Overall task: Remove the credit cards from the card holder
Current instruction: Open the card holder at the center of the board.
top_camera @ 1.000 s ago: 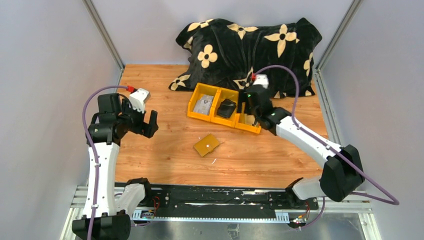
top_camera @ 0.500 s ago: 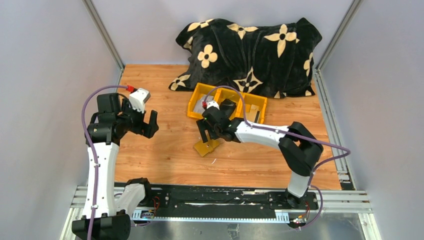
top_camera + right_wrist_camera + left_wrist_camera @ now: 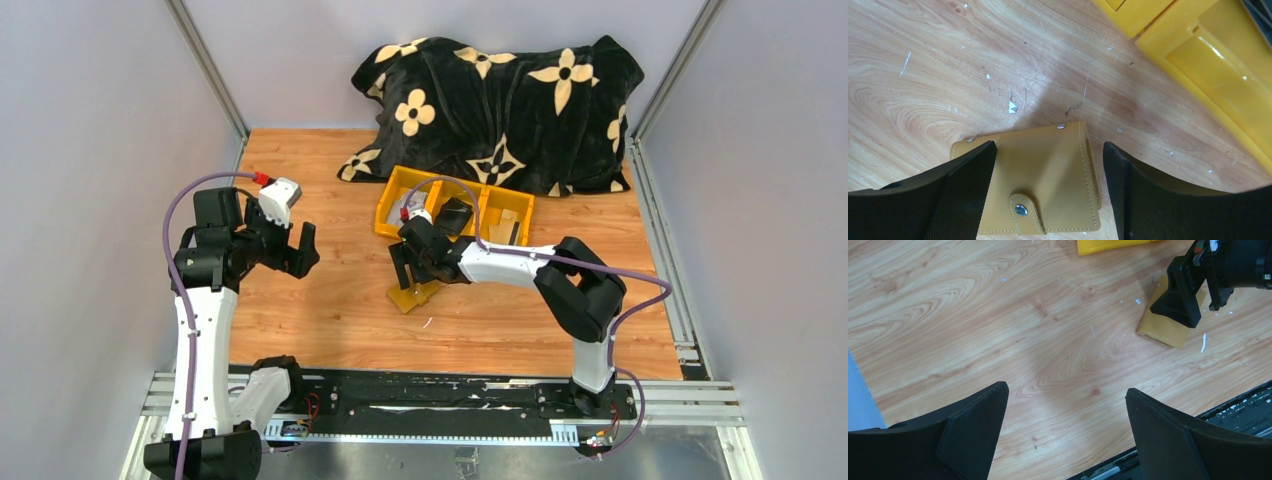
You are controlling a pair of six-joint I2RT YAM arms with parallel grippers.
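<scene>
Mustard-yellow card holder (image 3: pixel 1045 172) beneath the spread right gripper (image 3: pixel 1049 150)

card holder (image 3: pixel 1040 180): snapped shut, inside hidden; 7 o'clock corner behind the right gripper (image 3: pixel 1049 150) | yellow bin (image 3: pixel 1198 75): runs off the edge at 2 o'clock | top view: right gripper covers card holder's 1 o'clock part; yellow bin contents too small to tell

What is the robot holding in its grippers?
Nothing yet. The right gripper is open just above the closed card holder, not clamped on it. The left gripper is open and empty too.
</scene>
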